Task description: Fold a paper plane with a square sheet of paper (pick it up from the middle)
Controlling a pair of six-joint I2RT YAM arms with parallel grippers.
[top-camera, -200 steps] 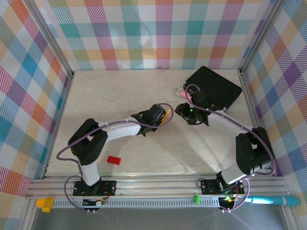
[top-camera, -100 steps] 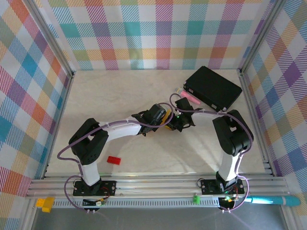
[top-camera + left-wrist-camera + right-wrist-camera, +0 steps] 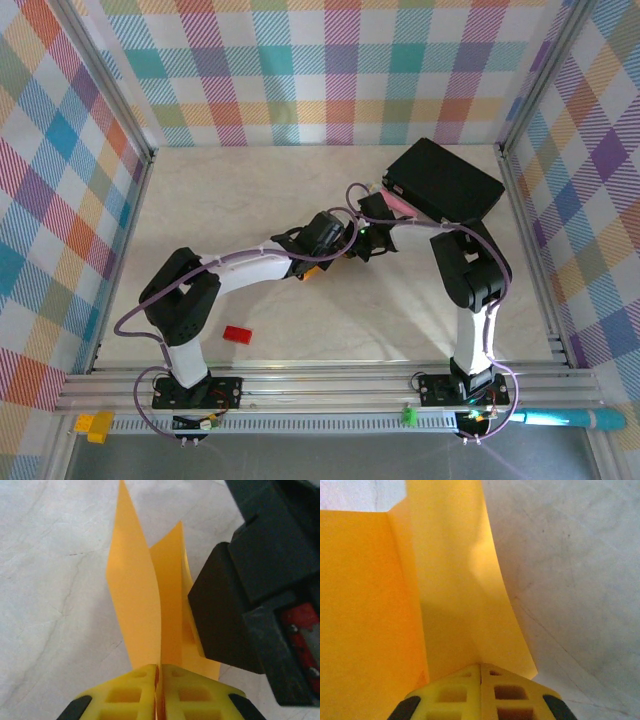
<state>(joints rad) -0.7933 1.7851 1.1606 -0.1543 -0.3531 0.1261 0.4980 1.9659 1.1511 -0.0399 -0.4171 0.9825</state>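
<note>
The square sheet of paper [image 3: 135,590] is orange-yellow, creased along its middle, with two flaps standing up off the table. My left gripper [image 3: 160,672] is shut on its crease, yellow fingers pressed together. My right gripper [image 3: 481,670] is shut on the same paper [image 3: 450,580] from the other side. Its black body [image 3: 250,590] looms close at the right of the left wrist view. From above, the left gripper [image 3: 338,248] and right gripper [image 3: 360,240] meet head to head at the table's centre, hiding most of the paper.
A black box [image 3: 445,183] lies at the back right, with a pink stick [image 3: 398,203] along its near edge, just behind the right gripper. A small red block [image 3: 237,334] sits near the front left. The checked walls [image 3: 90,200] close in three sides.
My right gripper has swung left from beside the black box to the paper and shut on it. The left gripper has kept its hold and shifted slightly.
</note>
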